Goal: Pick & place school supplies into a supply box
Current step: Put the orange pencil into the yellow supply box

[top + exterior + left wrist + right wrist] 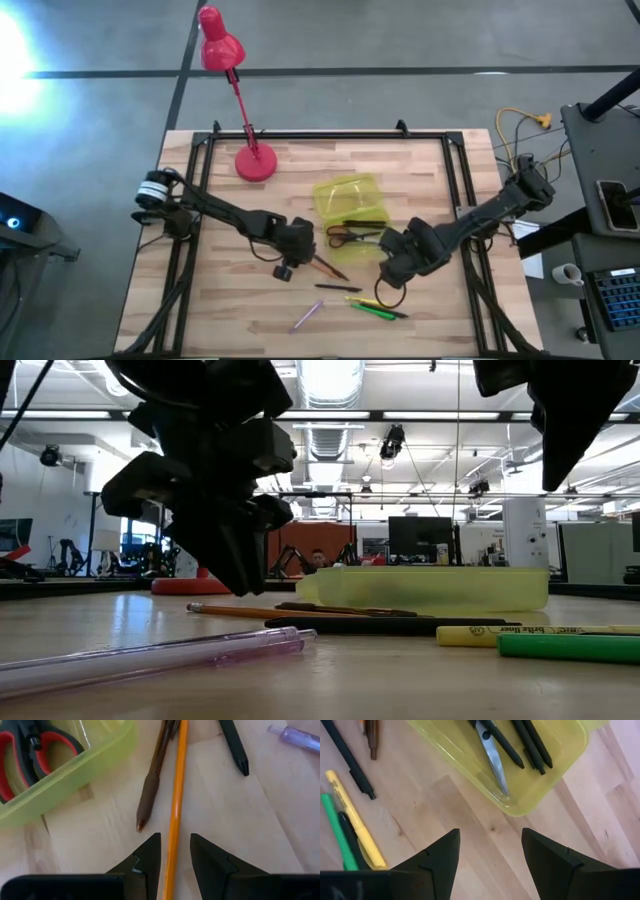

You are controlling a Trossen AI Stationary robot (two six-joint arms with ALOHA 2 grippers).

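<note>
I note a light wooden counter (200, 300) framed by black rails, standing on a grey floor; the low view shows a large hall behind it with ceiling lights, ducts and monitors. A red desk lamp (238, 90) stands at the far edge of the counter, well beyond my left tool. My left tool (175, 851) is down at the counter surface with its fingers slightly apart, straddling the orange pencil (176, 810); I cannot confirm that either finger touches it. Just beside that pencil, ahead of the tool, lies a brown pen (150, 790), with a black pen (234, 745) and a clear purple pen (296, 737) farther out. My right tool (490, 852) hovers with fingers wide apart and nothing held, over bare wood near the corner of the supply box (530, 802). The box sits between the two tools and contains the red-handled scissors (30, 755) and dark pens (530, 742). To the side of the right tool, the yellow marker (355, 820) and green marker (335, 832) lie together on the counter, well outside the box.
</note>
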